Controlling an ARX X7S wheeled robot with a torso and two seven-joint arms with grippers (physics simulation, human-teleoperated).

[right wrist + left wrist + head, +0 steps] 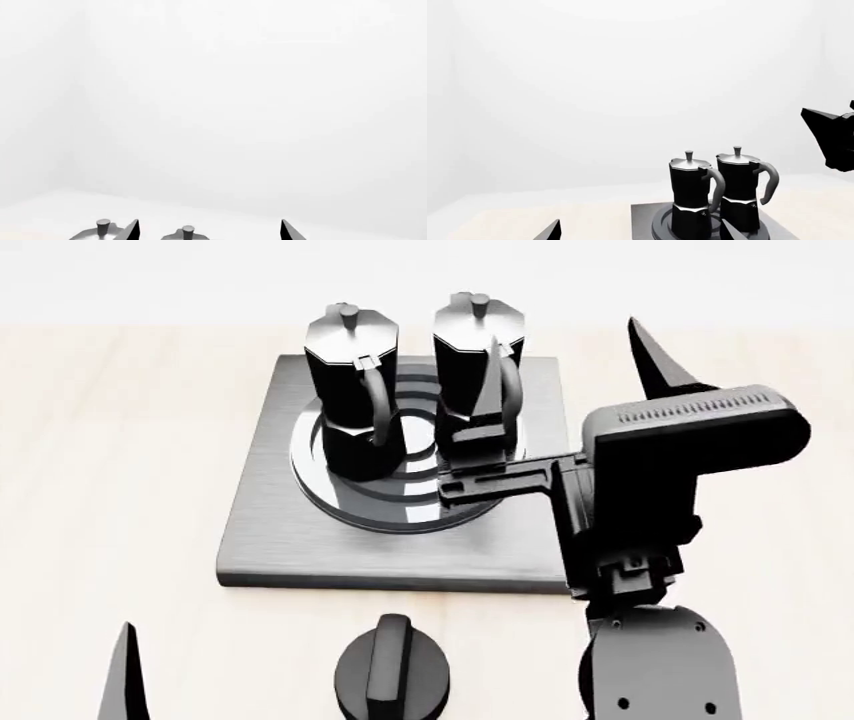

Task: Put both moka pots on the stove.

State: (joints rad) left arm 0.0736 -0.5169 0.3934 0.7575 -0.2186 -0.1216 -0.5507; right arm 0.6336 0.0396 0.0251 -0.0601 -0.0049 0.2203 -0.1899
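On the pale wooden tabletop [120, 440] lies the flat square brushed-grey stove [267, 540], and both tall black faceted moka pots with silver lids, left [350, 390] and right [477, 360], stand upright on its ring burner, close beside each other. The task looks done; the risk is in the retreat. The right gripper [577, 370] hangs spread wide above and to the right of the right pot, holding nothing, but a low sideways swing could clip its handle and topple it into its neighbour. The left gripper [637, 231] sits low at the near left, also open and empty. A round black dial knob [392, 670] rests near the stove's front edge.
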